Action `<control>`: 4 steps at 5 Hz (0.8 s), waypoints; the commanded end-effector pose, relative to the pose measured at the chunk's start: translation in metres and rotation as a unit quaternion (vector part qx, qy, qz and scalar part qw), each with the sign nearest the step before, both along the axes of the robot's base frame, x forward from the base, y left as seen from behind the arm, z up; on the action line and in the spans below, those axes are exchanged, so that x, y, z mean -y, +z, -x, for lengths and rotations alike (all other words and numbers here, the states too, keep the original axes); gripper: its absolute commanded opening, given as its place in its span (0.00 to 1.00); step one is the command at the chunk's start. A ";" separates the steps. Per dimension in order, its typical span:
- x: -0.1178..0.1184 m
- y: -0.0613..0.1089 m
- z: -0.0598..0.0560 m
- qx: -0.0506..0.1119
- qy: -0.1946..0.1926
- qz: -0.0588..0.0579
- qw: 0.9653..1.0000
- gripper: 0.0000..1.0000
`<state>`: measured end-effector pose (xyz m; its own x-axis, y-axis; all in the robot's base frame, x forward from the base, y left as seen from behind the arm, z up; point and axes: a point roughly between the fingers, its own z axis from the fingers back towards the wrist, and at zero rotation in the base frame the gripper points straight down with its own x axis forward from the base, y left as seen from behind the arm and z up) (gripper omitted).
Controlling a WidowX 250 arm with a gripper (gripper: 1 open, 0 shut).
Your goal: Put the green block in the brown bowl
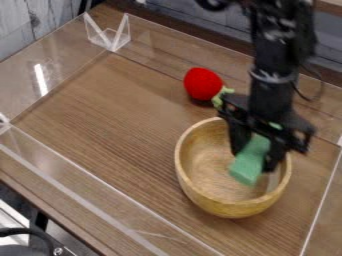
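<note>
The gripper [258, 152] is clamped on the green block [251, 160], holding it over the hollow of the brown bowl [201, 185]. This looks like the placing step; next it likely needs to lower slightly and open the jaws

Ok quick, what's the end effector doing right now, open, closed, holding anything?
End effector: closed on the green block, holding it over the brown bowl.
</note>
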<state>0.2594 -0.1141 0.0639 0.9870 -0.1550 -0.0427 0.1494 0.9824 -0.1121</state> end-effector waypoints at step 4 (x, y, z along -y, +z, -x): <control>-0.018 -0.012 0.004 0.011 0.002 -0.004 1.000 0.00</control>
<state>0.2500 -0.0974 0.0419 0.9855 -0.1578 -0.0619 0.1515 0.9838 -0.0956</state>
